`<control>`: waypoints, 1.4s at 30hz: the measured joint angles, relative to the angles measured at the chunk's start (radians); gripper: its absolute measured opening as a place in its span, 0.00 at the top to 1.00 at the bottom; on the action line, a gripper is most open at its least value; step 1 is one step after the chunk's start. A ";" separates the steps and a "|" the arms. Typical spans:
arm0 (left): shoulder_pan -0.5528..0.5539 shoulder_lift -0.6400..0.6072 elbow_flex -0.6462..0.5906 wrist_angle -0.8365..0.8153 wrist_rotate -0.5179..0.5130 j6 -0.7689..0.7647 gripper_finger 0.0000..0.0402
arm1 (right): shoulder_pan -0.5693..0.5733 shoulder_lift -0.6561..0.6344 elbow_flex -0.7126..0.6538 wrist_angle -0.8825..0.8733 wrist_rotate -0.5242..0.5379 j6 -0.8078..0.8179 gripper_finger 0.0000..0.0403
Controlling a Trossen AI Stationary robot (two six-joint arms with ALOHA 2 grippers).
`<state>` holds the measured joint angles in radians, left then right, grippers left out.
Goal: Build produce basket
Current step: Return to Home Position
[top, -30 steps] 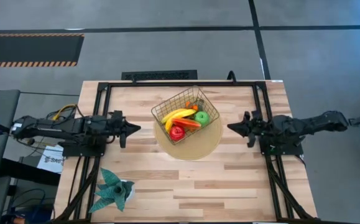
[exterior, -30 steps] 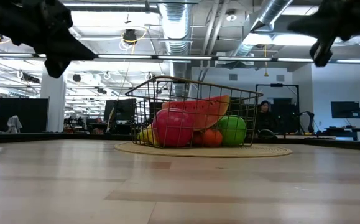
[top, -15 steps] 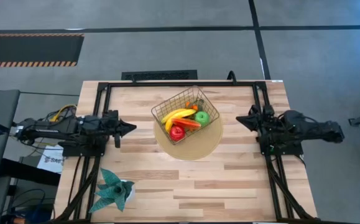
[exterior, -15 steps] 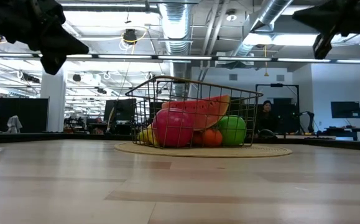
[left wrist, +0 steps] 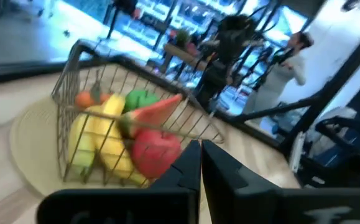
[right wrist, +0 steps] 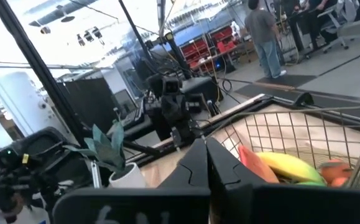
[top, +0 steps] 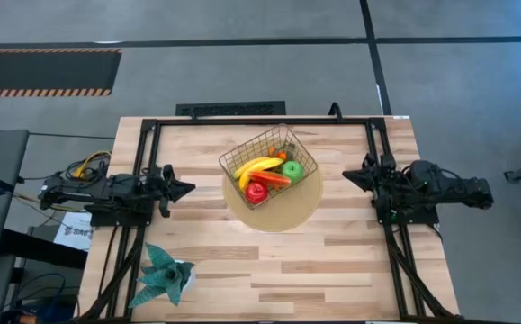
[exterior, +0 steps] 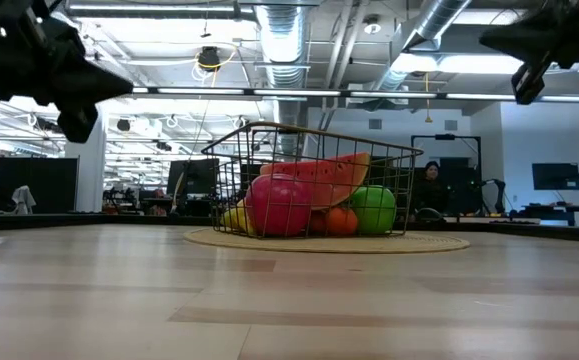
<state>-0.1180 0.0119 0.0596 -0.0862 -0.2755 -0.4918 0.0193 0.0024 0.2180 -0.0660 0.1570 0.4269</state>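
Note:
The gold wire basket (top: 270, 166) stands on the round tan mat (top: 296, 209) at mid-table, also seen in the low view as the basket (exterior: 309, 180). In it lie yellow bananas (top: 256, 167), a red apple (top: 256, 191), a green apple (top: 291, 169), a red-orange watermelon slice (top: 274, 178) and tangerines (exterior: 341, 220). My left gripper (top: 188, 188) hovers shut left of the basket, its fingers (left wrist: 199, 163) together in its wrist view. My right gripper (top: 346, 175) hovers shut right of the basket, fingers (right wrist: 206, 155) together.
A teal spiky-leaved plant (top: 164, 274) in a white pot stands near the table's near left corner. A black frame (top: 260, 121) runs along the far edge and down both sides. People stand in the room beyond the table.
My left arm has drawn back toward the table's left edge, its gripper still shut. My right arm pulled back toward the right edge and a little toward the far side. The basket and produce have not moved.

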 joint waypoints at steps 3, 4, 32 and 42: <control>0.001 -0.011 -0.002 0.038 0.011 0.059 1.00 | 0.000 0.000 0.000 -0.022 -0.002 -0.004 1.00; 0.001 -0.011 -0.004 0.035 0.004 0.073 1.00 | 0.000 0.000 0.000 -0.029 -0.003 -0.009 1.00; 0.026 -0.006 -0.003 0.002 -0.054 0.085 1.00 | -0.137 0.000 -0.209 0.162 -0.030 0.031 1.00; 0.043 -0.006 -0.003 0.000 -0.039 0.106 1.00 | -0.159 0.000 -0.209 0.107 -0.029 0.078 1.00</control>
<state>-0.0746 0.0055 0.0570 -0.0860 -0.3150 -0.3856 -0.1402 0.0021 0.0093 0.0406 0.1276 0.5053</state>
